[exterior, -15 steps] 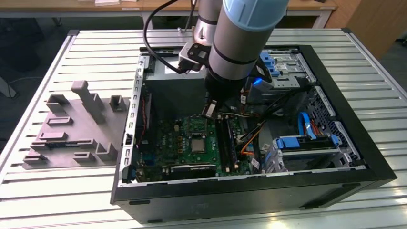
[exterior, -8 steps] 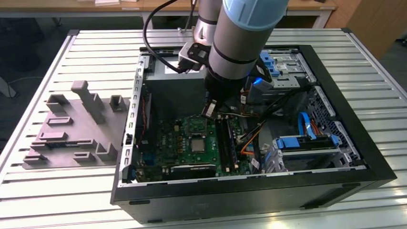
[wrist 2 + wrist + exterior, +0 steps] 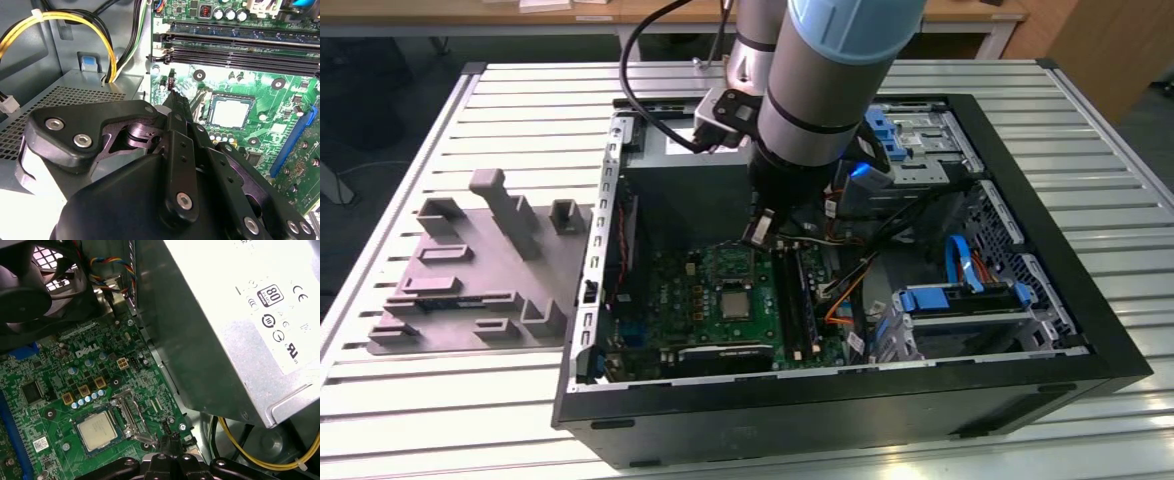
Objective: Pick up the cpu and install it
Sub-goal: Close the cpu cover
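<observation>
cpu [image 3: 97, 431]: lies in socket [image 3: 126, 412] on motherboard [image 3: 50, 390], clear in both wrist views
end effector [image 3: 169, 442]: narrow, tips together, holding nothing; base cut off

This is a robotics lab or test workshop. A bench [image 3: 1121, 200] of ribbed aluminium slats carries a desktop computer case [image 3: 854, 425] lying on its side with the panel off, its green motherboard [image 3: 680, 290] and cabling laid bare. A jointed industrial robot arm [image 3: 834, 90] with a black cable reaches down into the case. Near the bench's edge at the exterior view's left sits a grey moulded parts fixture [image 3: 467, 280]. Beyond the far edge stand pale wooden desks [image 3: 961, 15].
</observation>
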